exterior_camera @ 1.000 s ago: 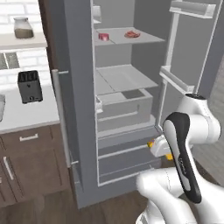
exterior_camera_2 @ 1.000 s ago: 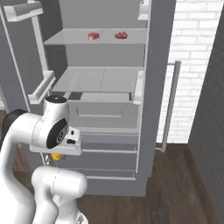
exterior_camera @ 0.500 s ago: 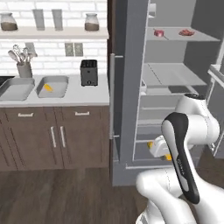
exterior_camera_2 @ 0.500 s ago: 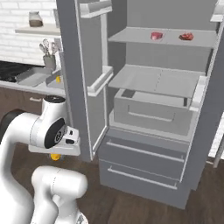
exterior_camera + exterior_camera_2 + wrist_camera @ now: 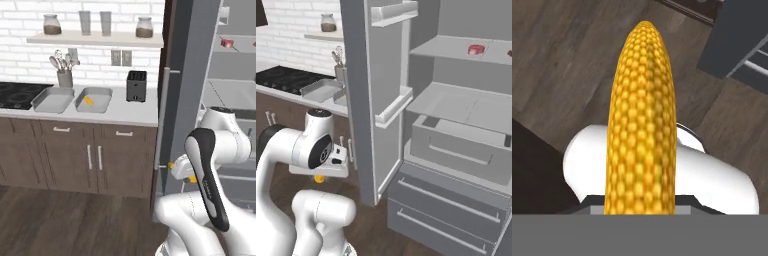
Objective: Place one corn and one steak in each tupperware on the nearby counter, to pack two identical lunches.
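A long yellow corn [image 5: 642,120] stands lengthwise in the hand view, with my gripper [image 5: 182,170] shut on it, low beside the fridge door's edge. Its yellow end pokes out under the hand [image 5: 319,177]. Two light-grey tupperware trays sit side by side on the counter [image 5: 125,111]. The left tray [image 5: 52,99] holds nothing, and the right tray [image 5: 94,99] has a small corn cob [image 5: 88,100] in it. A red steak [image 5: 227,43] lies on the upper fridge shelf [image 5: 475,49]. The cob hides my fingertips.
A black toaster [image 5: 136,86] stands right of the trays and a utensil holder [image 5: 64,77] behind them. The black cooktop [image 5: 15,95] is at far left. The open fridge door [image 5: 371,90] stands between the counter and the fridge interior; its drawers [image 5: 456,150] are to the right.
The whole view has swung left from the fridge interior toward the counter, so the base has moved. The corn stays in the shut gripper, held close to the arm.
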{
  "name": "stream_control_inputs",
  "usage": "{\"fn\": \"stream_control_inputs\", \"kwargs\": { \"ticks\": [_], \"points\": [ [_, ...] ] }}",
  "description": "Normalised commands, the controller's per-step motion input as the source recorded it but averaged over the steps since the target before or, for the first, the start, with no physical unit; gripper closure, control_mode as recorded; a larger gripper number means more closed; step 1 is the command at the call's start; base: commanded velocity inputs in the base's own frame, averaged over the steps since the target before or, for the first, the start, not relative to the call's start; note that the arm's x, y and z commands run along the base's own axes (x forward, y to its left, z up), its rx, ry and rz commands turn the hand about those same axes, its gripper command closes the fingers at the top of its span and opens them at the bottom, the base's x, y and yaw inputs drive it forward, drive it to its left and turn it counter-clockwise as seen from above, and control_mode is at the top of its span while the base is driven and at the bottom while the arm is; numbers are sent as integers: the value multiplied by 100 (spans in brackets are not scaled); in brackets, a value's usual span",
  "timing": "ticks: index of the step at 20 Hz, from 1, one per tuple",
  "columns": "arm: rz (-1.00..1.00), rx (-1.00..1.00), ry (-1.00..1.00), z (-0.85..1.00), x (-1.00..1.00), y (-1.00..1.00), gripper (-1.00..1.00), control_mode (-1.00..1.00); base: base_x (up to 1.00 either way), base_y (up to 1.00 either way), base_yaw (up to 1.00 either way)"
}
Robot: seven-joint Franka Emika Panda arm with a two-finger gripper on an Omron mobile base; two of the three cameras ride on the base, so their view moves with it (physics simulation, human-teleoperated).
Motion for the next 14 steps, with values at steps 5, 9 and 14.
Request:
{"fn": "stream_control_inputs", "kwargs": {
  "ticks": [5,9,14],
  "points": [
    [0,0,0,0,0,0,100,100,41,100,17],
    [0,0,0,0,0,0,100,100,0,100,13],
    [0,0,0,0,0,0,100,100,7,100,16]
  ]
}}
